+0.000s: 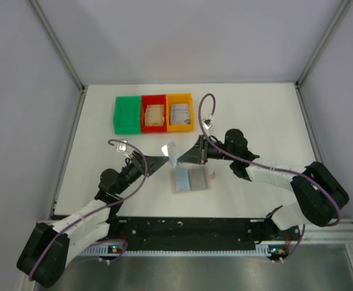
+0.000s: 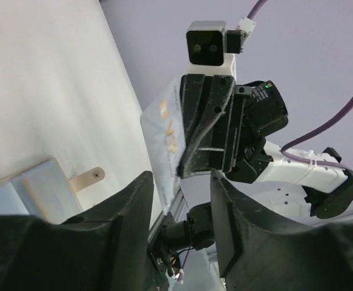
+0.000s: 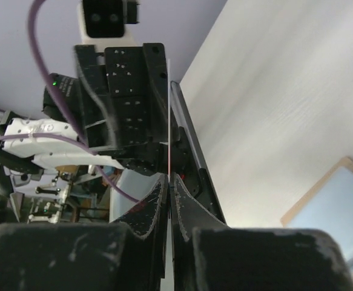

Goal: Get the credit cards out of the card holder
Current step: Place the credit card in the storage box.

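Nearest, the card holder (image 1: 191,180) lies open and flat on the desk (image 1: 255,121), just below where the two hands meet. Above it, the right hand (image 3: 169,182) is pinched tight on one card (image 2: 164,133), which stands on edge and sticks out toward the left hand (image 2: 182,179). That hand's fingers are about half open, the card's free end at their gap and unclamped. Farther off, the red bin (image 1: 143,103) and orange bin (image 1: 180,97) already hold cards, so the held card likely travels away from both bases.
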Tool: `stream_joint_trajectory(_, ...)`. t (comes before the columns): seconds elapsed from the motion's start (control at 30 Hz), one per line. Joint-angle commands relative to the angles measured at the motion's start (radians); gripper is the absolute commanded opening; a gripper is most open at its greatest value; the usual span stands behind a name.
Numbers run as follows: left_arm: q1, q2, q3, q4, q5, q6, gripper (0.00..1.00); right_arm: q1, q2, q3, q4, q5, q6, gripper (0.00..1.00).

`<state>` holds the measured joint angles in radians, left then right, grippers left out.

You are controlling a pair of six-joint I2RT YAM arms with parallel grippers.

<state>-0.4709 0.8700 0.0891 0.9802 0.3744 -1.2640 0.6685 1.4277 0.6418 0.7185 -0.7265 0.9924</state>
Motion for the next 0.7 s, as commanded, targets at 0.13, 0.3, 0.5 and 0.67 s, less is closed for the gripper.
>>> stream_joint_trajectory(0.13,0.003,-0.254,0.006,-0.378,-0.083,0.26,0.8,-0.095,-0.053,0.263,-0.578,-0.021,-0.45,0.0)
stream_joint_trajectory(0.3,0.003,-0.484,0.138,-0.863,-0.219,0.497,0.95,-0.151,0.009,0.482,-0.953,0.067,-0.831,0.0)
stream_joint_trajectory(0.5,0.003,-0.634,0.3,-1.242,-0.35,0.655,0.96,-0.201,0.203,0.801,-1.278,0.148,-1.173,0.0)
stream_joint_trajectory(0.67,0.003,-0.701,0.376,-1.399,-0.365,0.704,0.97,-0.214,0.365,1.059,-1.427,0.162,-1.392,0.0)
